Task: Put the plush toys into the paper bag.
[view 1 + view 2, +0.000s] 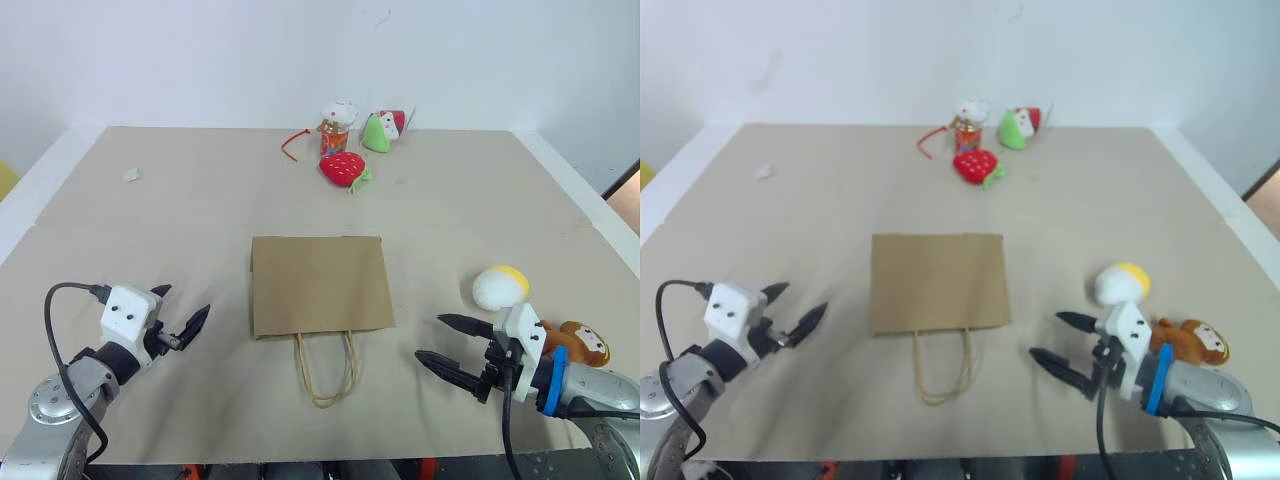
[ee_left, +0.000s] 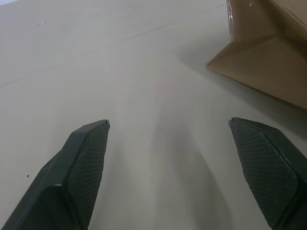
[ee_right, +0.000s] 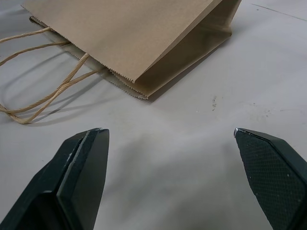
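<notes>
Centrally, the paper bag [image 1: 320, 285] lies flat; two plush toys [image 1: 500, 287] sit at four o'clock; left gripper [image 1: 185, 318] and right gripper [image 1: 437, 341] spread wide, empty.

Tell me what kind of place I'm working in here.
Probably a lab or test bench, not a home: a bare beige tabletop against a plain white wall, with only a paper bag and plush toys laid out.

Note that your right end effector [image 1: 446, 342] partly hides the monkey [image 1: 580, 343]; the small white scrap [image 1: 130, 175] on the surface is too small to identify.
</notes>
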Controlling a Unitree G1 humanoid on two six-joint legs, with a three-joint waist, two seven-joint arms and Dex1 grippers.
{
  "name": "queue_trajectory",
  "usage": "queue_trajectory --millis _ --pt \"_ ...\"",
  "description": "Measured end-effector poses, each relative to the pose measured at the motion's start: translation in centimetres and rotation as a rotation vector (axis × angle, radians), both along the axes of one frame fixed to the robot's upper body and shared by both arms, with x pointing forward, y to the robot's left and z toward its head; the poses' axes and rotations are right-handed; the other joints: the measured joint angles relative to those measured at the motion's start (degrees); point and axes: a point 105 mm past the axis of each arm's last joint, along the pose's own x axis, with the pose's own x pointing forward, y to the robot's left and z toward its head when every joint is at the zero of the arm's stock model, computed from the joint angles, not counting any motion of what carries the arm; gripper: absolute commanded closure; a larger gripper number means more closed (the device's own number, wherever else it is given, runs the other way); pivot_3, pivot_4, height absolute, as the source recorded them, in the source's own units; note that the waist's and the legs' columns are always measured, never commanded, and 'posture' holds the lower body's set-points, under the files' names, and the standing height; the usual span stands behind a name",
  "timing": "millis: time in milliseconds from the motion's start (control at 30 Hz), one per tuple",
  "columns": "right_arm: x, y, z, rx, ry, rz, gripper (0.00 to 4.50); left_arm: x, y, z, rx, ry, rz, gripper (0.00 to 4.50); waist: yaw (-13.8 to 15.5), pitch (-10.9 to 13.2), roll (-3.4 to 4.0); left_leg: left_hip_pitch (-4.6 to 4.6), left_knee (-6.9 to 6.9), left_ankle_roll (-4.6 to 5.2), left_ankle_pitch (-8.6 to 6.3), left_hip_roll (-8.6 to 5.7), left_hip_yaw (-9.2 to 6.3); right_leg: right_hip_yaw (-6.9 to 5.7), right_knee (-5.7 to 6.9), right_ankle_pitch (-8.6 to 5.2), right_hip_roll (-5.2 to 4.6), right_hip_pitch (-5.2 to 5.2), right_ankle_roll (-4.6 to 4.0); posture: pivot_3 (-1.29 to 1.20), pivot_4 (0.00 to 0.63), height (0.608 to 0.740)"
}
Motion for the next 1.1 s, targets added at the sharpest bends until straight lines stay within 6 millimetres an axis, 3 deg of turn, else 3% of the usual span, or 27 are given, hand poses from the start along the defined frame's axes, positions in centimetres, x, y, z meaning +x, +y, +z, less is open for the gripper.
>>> queue_trajectory --millis 233,600,633,700,800,867,1000,1100 --pt "0.4 0.4 0.5 0.0 -0.026 -0.003 0.0 0.2 -1.3 0.2 -0.003 -0.025 -0.074 0.4 0.0 0.0 0.0 0.0 0.0 0.0 0.0 -0.01 0.0 0.01 0.0 0.0 0.0 0.0 0.0 0.0 0.15 0.74" --pt "1.0 1.0 1.5 0.029 -0.041 0.023 0.0 0.6 -1.6 0.7 0.012 -0.05 -0.115 0.4 0.0 0.0 0.0 -0.01 0.0 0.0 0.0 0.0 0.01 0.01 0.01 0.0 0.01 0.0 0.0 0.0 0.15 0.74" --pt "2.3 2.9 5.3 0.07 -0.117 0.158 0.0 0.4 -3.0 1.6 0.128 -0.083 -0.262 0.4 -0.24 0.04 0.03 0.04 0.0 0.01 0.0 -0.01 0.07 0.05 0.01 0.0 0.04 -0.01 0.0 0.0 0.15 0.74" --pt "2.2 5.3 7.5 0.107 -0.145 0.317 0.0 -0.1 -4.9 2.4 0.15 -0.118 -0.375 0.4 -0.11 0.06 -0.05 0.03 -0.02 0.01 0.01 0.02 0.02 0.02 0.0 0.0 0.05 0.02 0.0 0.0 0.15 0.74" --pt "1.6 6.8 7.7 0.108 -0.103 0.451 0.0 -0.8 -6.4 2.8 0.202 -0.13 -0.496 0.4 0.07 0.08 -0.01 -0.03 -0.04 0.08 0.05 0.01 0.05 0.01 0.02 0.0 0.02 0.01 0.0 0.0 0.15 0.74" --pt "0.4 8.4 8.3 0.097 -0.076 0.607 0.0 -1.9 -8.8 3.5 0.278 -0.179 -0.697 0.4 0.1 0.06 -0.05 -0.06 -0.05 0.15 -0.02 0.02 0.05 0.0 0.02 0.0 0.01 0.01 0.02 0.0 0.15 0.74" --pt "-0.3 9.3 7.6 0.086 -0.045 0.678 0.0 -3.1 -10.7 2.4 0.38 -0.208 -0.9 0.4 0.12 0.05 -0.04 -0.09 -0.06 0.13 -0.23 0.03 0.04 -0.02 0.03 -0.08 0.03 -0.01 0.14 0.0 0.15 0.74" --pt "-0.2 9.3 7.5 0.078 -0.045 0.676 0.0 -3.4 -11.1 2.0 0.396 -0.213 -0.953 0.4 0.13 0.06 -0.04 -0.12 -0.06 0.09 -0.28 0.04 0.02 0.0 0.04 -0.12 0.07 -0.02 0.21 0.0 0.15 0.74"
